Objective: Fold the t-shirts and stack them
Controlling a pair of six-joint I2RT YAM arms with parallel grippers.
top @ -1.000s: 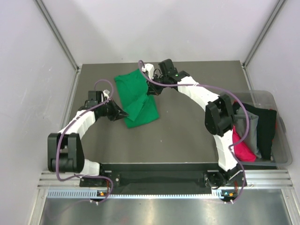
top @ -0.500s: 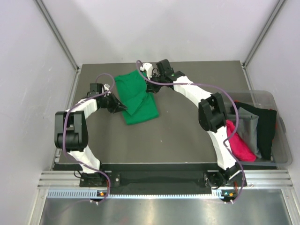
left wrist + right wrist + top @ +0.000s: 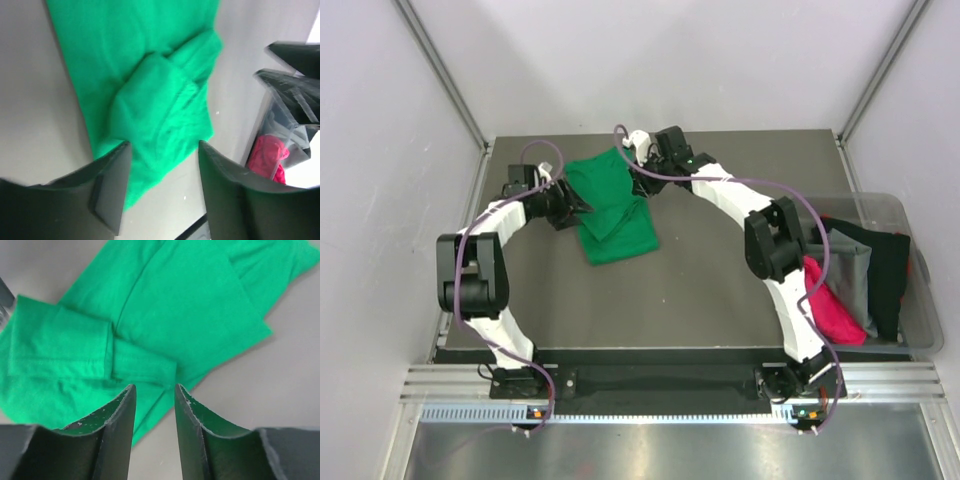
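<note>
Dark grey table (image 3: 720,290), pale walls on 3 sides; part-folded green t-shirt (image 3: 610,215) lies far centre-left. Left gripper (image 3: 162,150) & right gripper (image 3: 154,392) hang over it, jaws apart, holding nothing. Clear bin (image 3: 918,335) at right holds pink, grey, black t-shirts (image 3: 835,315).

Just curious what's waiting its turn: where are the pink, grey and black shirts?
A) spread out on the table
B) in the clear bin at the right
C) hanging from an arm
B: the pink shirt, grey shirt and black shirt are piled in the clear bin; only the green shirt lies on the table.
</note>
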